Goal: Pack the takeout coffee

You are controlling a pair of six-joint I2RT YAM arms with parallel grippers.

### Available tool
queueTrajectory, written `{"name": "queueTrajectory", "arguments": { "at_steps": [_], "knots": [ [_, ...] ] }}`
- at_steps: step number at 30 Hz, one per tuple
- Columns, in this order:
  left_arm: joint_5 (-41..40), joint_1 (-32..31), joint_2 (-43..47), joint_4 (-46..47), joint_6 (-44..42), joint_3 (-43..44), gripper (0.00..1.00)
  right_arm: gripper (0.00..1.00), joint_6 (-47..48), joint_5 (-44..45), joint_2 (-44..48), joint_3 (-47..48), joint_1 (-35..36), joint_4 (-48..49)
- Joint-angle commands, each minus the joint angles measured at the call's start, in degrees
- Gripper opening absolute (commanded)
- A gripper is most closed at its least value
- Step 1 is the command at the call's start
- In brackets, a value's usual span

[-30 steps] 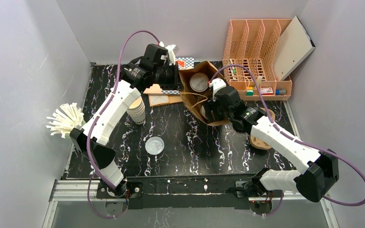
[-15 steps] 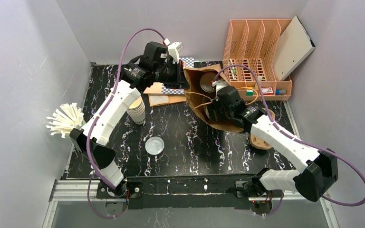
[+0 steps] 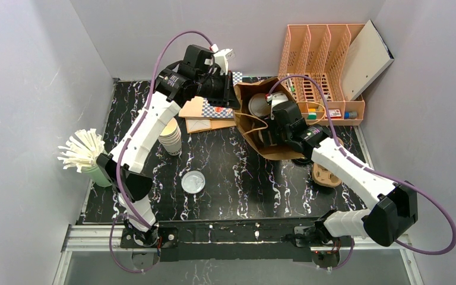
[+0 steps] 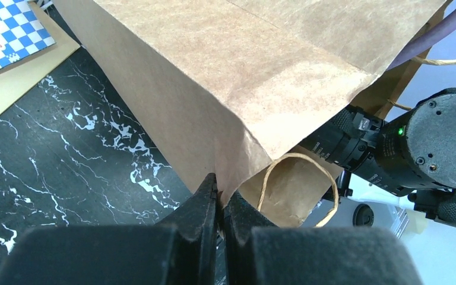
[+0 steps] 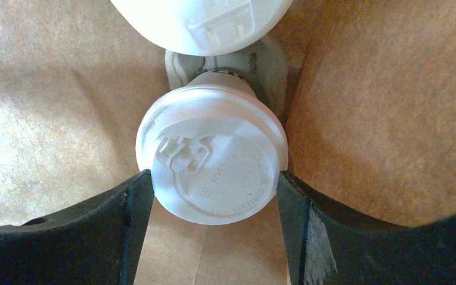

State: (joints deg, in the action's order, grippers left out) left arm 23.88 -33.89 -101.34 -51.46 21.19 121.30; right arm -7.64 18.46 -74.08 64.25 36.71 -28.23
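A brown paper bag (image 3: 246, 122) stands tilted at the back middle of the table, its mouth facing up. My left gripper (image 3: 233, 95) (image 4: 219, 193) is shut on the corner of the bag's rim (image 4: 243, 71) and holds it up. My right gripper (image 5: 214, 178) reaches into the bag, its fingers out of sight in the top view. Its fingers (image 5: 136, 208) press both sides of the white sip lid of a takeout coffee cup (image 5: 214, 157). A second white-lidded cup (image 5: 202, 24) sits just beyond it, and one lid (image 3: 259, 105) shows through the bag's mouth.
A stack of lidless cream cups (image 3: 170, 138) and a clear lid (image 3: 193, 181) sit left of the bag. Flat paper sleeves (image 3: 205, 116) lie under my left arm. An orange file rack (image 3: 320, 77) stands behind the bag, and a cardboard carrier (image 3: 325, 176) lies on the right.
My left gripper has pulled the bag's rim slightly to the right, the bag staying tilted and open. My right gripper has shifted back and right inside it.
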Motion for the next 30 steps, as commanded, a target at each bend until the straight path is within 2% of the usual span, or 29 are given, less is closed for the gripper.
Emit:
{"name": "queueTrajectory", "arguments": {
  "at_steps": [1, 8, 18, 30],
  "knots": [
    [4.40, 0.05, -0.01, -1.87, -0.98, 2.84, 0.00, 0.55, 1.11, -0.12, 1.14, 1.10, -0.65, 2.53],
    [6.86, 0.03, -0.16, -0.70, -1.36, 1.86, 0.00, 0.54, 0.31, -1.59, 0.01, 0.63, -1.10, 3.45],
    [9.94, 0.87, -3.50, -4.42, -2.47, 5.53, 0.00, 0.53, 4.63, -5.46, 5.00, -7.47, -1.09, 12.74],
    [10.90, 2.07, -4.46, -3.65, -1.94, 5.43, 0.00, 0.52, 7.54, -6.95, 7.18, -12.66, -0.95, 14.07]
  ]
}}
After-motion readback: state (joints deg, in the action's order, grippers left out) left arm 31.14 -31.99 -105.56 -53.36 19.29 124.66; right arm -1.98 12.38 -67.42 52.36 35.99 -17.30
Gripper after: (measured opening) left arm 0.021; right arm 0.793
